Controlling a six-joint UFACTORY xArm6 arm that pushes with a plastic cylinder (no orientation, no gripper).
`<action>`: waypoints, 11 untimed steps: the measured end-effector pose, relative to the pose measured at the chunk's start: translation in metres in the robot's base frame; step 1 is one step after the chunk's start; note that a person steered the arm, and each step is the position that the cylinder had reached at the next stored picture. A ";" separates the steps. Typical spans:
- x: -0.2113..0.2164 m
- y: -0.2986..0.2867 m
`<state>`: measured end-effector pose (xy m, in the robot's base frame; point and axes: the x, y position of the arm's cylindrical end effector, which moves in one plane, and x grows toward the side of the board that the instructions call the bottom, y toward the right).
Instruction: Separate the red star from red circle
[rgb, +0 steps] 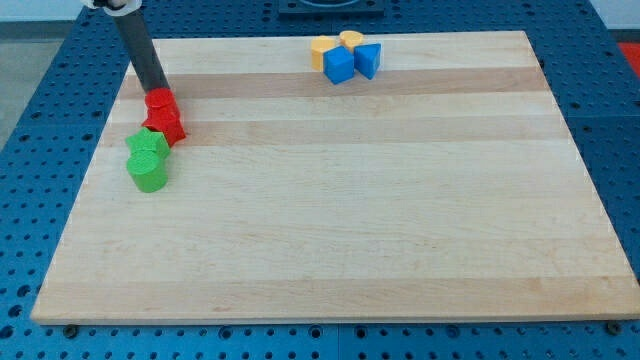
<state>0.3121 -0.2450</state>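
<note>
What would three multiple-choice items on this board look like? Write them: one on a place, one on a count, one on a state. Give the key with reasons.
1. Where is my tip?
A. At the view's bottom right
B. At the view's upper left, by the red circle
C. Mid-view, far from every block

2. How many blocks are red?
A. One
B. Two
C. Four

3. How do the red star and the red circle stand?
A. Pressed together
B. Far apart
C. Stacked

Key:
1 B, since the rod ends at the circle's top side.
2 B, as only the circle and the star are red.
3 A, because no gap shows between them.
</note>
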 end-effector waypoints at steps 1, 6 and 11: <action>0.022 -0.009; 0.121 -0.012; 0.064 0.191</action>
